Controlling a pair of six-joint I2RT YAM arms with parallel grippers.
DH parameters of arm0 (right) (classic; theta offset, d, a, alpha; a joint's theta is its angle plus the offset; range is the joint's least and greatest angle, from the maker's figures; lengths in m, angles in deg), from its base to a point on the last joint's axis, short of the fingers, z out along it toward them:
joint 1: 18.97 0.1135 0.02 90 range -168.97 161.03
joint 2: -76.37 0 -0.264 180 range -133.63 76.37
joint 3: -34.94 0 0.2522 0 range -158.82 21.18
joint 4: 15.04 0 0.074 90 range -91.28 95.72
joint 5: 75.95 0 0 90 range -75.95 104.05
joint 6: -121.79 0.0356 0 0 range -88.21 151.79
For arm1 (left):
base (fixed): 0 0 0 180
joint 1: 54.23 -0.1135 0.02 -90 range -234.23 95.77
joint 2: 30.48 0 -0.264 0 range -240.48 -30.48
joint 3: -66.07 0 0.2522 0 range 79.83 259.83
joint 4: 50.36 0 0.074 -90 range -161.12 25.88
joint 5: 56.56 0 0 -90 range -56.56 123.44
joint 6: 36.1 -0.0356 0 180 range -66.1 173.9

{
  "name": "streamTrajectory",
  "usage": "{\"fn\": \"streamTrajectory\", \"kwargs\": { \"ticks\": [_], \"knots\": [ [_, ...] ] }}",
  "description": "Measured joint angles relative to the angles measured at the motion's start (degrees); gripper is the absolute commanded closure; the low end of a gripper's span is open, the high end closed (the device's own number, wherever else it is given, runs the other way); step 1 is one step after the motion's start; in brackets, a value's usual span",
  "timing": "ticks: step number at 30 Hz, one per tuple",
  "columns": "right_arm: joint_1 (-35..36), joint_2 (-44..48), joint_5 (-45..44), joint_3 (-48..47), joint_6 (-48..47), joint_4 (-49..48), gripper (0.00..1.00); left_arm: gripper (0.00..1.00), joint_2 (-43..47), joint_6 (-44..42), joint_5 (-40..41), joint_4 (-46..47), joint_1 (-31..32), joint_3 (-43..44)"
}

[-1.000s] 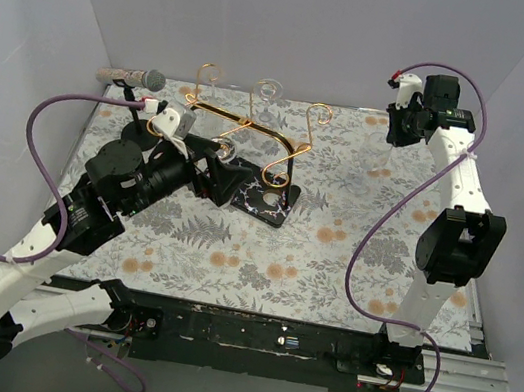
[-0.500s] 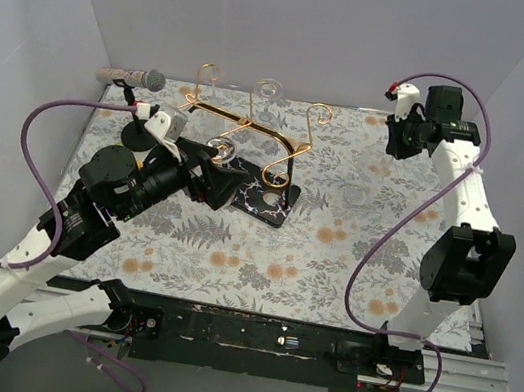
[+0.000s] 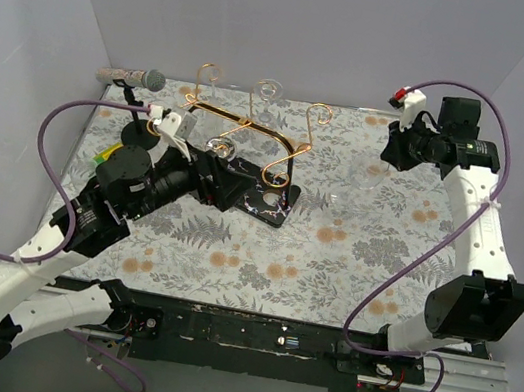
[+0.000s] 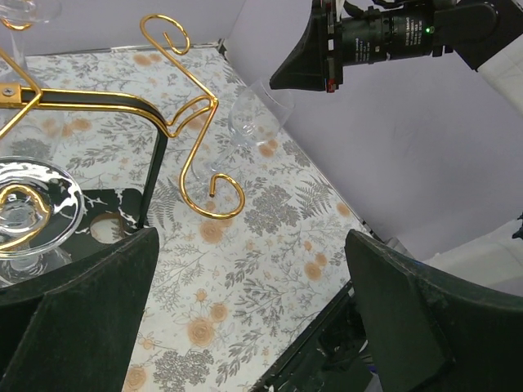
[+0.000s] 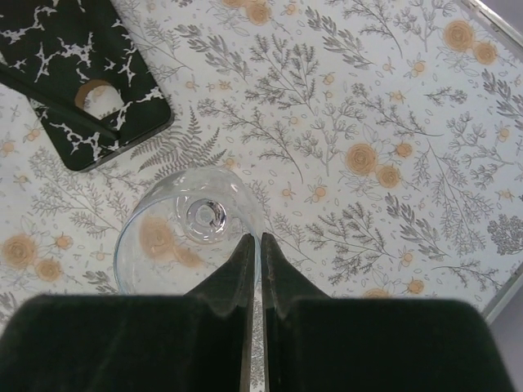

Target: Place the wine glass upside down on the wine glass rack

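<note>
While right gripper (image 5: 253, 239) pinches clear wine glass (image 5: 176, 222) rim, left gripper (image 4: 249, 245) gapes empty near gold wire rack (image 4: 82, 101).

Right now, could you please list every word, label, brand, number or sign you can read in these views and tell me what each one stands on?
No text is legible in any view.
On the black camera barrel on the right arm: faint pale marks beside a green light, too small to read.
On the base of the wine glass rack: white veining only, no writing.
On the wine glass: no mark visible.
</note>
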Motion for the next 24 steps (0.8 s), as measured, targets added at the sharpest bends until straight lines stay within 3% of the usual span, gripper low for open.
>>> {"fn": "streamTrajectory", "kwargs": {
  "ticks": [24],
  "knots": [
    [0.22,10.54,11.87,5.22,-4.31,8.28,0.98,0.02,4.59,8.02,-12.66,-0.15,0.0,-7.58]
  ]
}}
